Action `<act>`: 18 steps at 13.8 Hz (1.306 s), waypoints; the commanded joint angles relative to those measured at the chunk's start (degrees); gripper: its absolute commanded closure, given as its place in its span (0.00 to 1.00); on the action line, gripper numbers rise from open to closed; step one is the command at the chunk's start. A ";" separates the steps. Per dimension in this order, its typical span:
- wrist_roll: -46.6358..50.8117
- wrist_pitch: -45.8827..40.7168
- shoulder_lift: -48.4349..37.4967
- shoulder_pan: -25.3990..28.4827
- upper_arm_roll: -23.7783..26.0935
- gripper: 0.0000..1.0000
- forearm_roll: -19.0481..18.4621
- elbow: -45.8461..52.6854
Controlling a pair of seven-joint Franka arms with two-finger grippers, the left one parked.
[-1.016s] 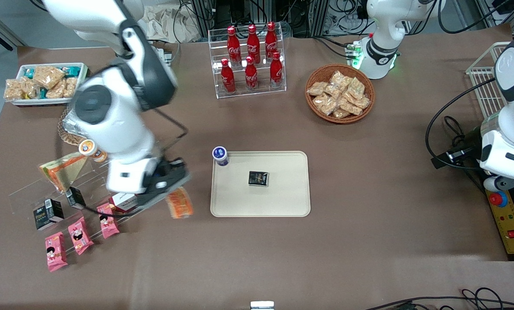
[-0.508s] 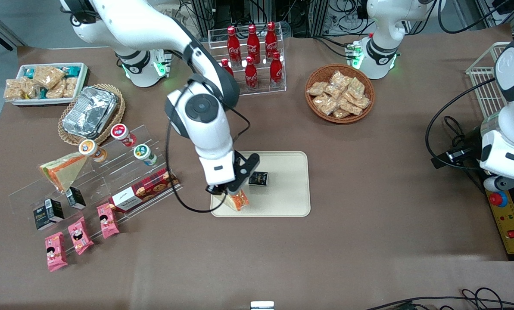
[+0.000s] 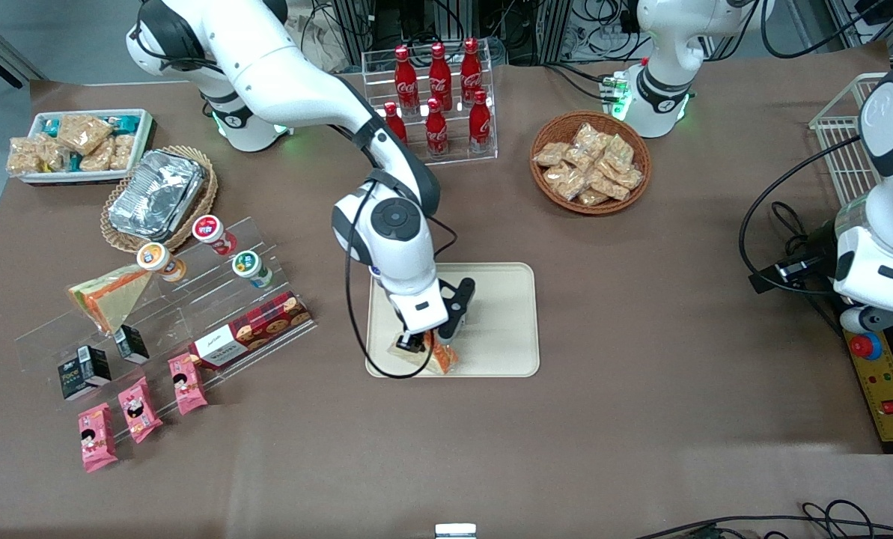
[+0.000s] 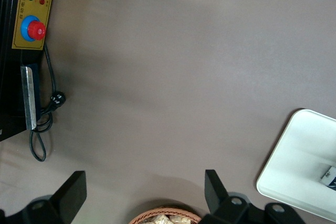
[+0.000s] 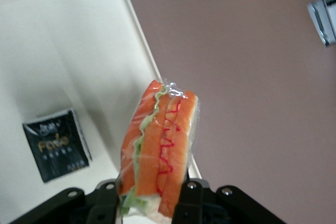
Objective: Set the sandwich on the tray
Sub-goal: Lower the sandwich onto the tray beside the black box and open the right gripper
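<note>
While the carry looks nearly over, these lines set out how things stand.

Pincer: the right arm's two-finger pincer [image 3: 425, 346] is closed on the triangular wedge sandwich in clear plastic wrap, white bread with orange-red and green filling [image 5: 160, 150]; one finger sits against each bread face.

Sandwich position: held over the edge of the large flat cream-beige rectangular plastic tray with rounded corners [image 3: 502, 329] that lies nearest the front camera, toward the working arm's corner. Whether its lowest part touches the tray I cannot tell.

Done: the sandwich is lifted and brought to the tray.

Left: by my judgement, lowering it until it rests inside the low rim, then letting go and drawing the arm clear.

Orientation: in the wrist view the filling layers run lengthwise away from the fingers, so the long axis points out from the pincer and the cut, layered face shows to that camera. It hangs over the rim line, part above the tray and part above the brown bench [image 3: 641, 419].

Neighbour: a small black square packet with gold lettering [image 5: 56, 144] lies flat on the tray, apart from the sandwich and nearer the tray's middle.

Risk: released here, the wedge might tip across the rim onto the bench.
</note>
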 commanded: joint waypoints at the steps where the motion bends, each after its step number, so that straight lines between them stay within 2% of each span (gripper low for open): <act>1: 0.15 3.41 0.93 1.88 -0.65 0.64 -5.19 -0.95; 4: 0.24 4.12 1.45 2.41 -0.65 0.62 -5.65 -1.57; 5: 0.50 4.21 1.80 2.59 -0.65 0.37 -5.39 -1.57; 6: 1.63 4.21 1.98 2.76 -0.65 0.04 -4.86 -1.57; 9: 7.44 4.12 1.45 1.97 -0.56 0.02 -3.20 -1.57; 10: 7.53 4.04 1.11 1.80 -0.56 0.02 -0.84 -1.57; 12: 7.10 3.16 -0.47 0.40 -0.74 0.02 6.97 -1.57; 15: 7.53 -1.40 -4.68 -1.70 -1.27 0.02 9.63 -1.39; 18: 7.53 -6.93 -9.60 -7.76 -1.18 0.02 16.04 -1.39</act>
